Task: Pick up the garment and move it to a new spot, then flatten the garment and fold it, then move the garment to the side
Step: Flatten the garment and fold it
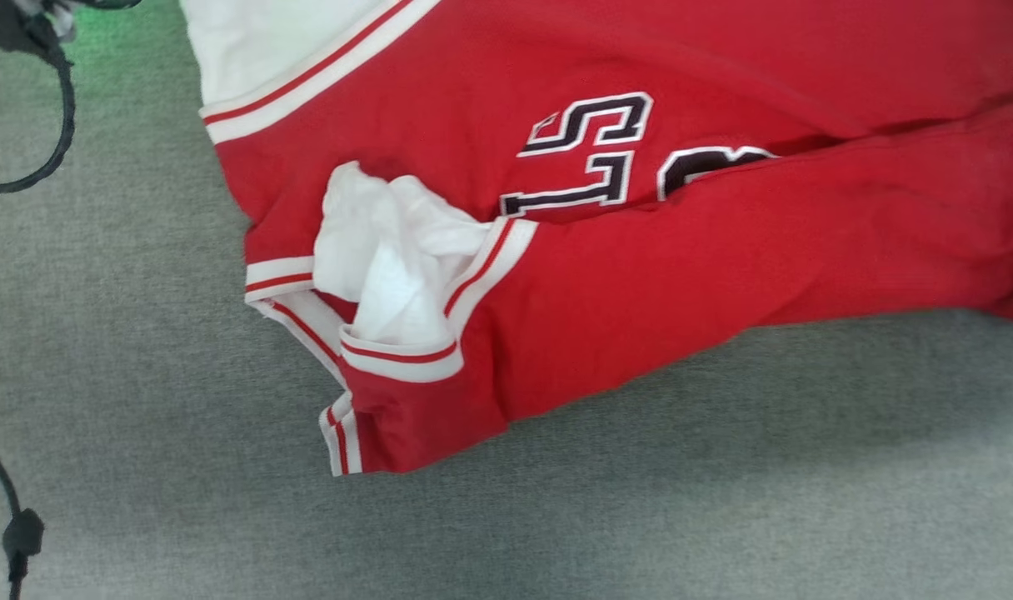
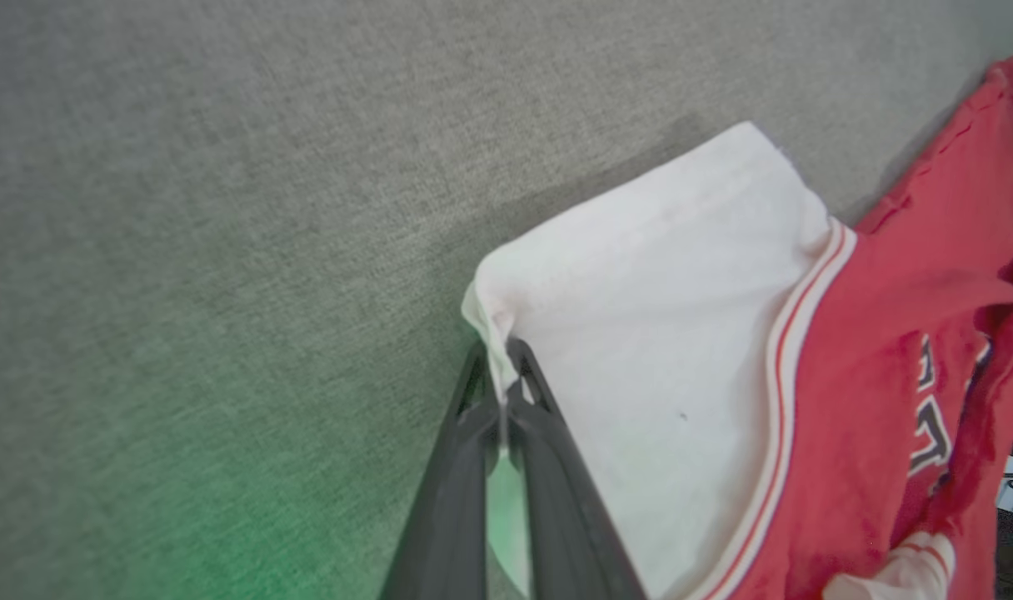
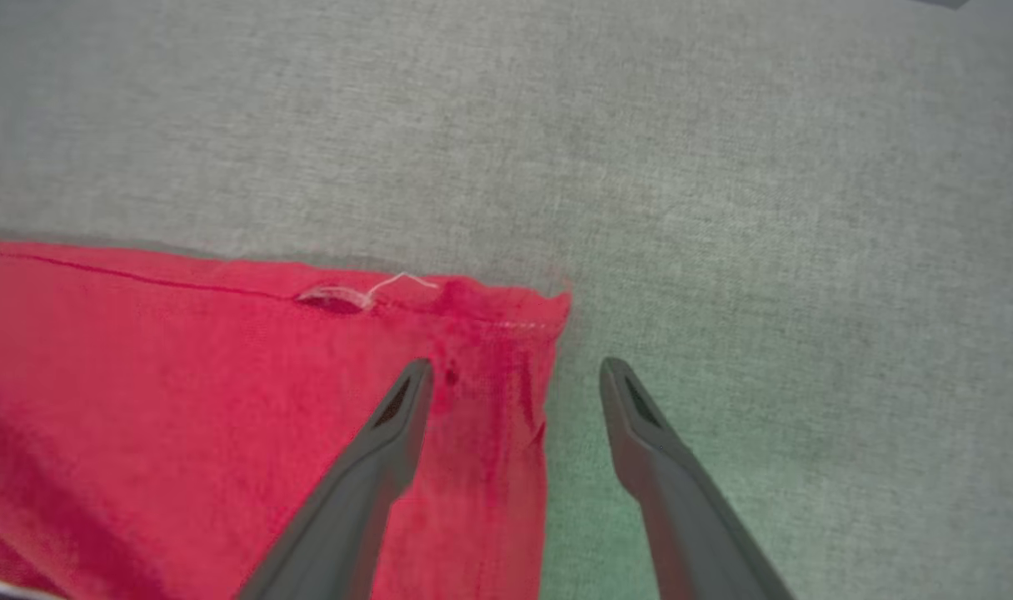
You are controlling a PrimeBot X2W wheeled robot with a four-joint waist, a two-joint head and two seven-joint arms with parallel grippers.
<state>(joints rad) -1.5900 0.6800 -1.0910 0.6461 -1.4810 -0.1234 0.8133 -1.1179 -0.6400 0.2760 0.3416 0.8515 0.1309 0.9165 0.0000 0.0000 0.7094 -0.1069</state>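
Note:
The garment [image 1: 723,250] is a red jersey with dark white-edged lettering [image 1: 594,150], lying crumpled across the grey surface. One white sleeve end [image 1: 390,250] is bunched up near its striped trim. In the left wrist view my left gripper [image 2: 500,354] is shut on the corner of the other white sleeve end [image 2: 665,333], with cloth pinched between its fingertips. In the right wrist view my right gripper [image 3: 515,371] is open, and its two fingers straddle the red hem corner [image 3: 506,333] of the garment [image 3: 182,400], one finger over the cloth and one over the bare surface.
A grey woven surface [image 1: 640,500] lies under everything, with wide bare room toward the front and left of the head view. A dark cable [image 1: 57,125] loops at the far left, and another cable with a clip [image 1: 19,533] sits at the lower left.

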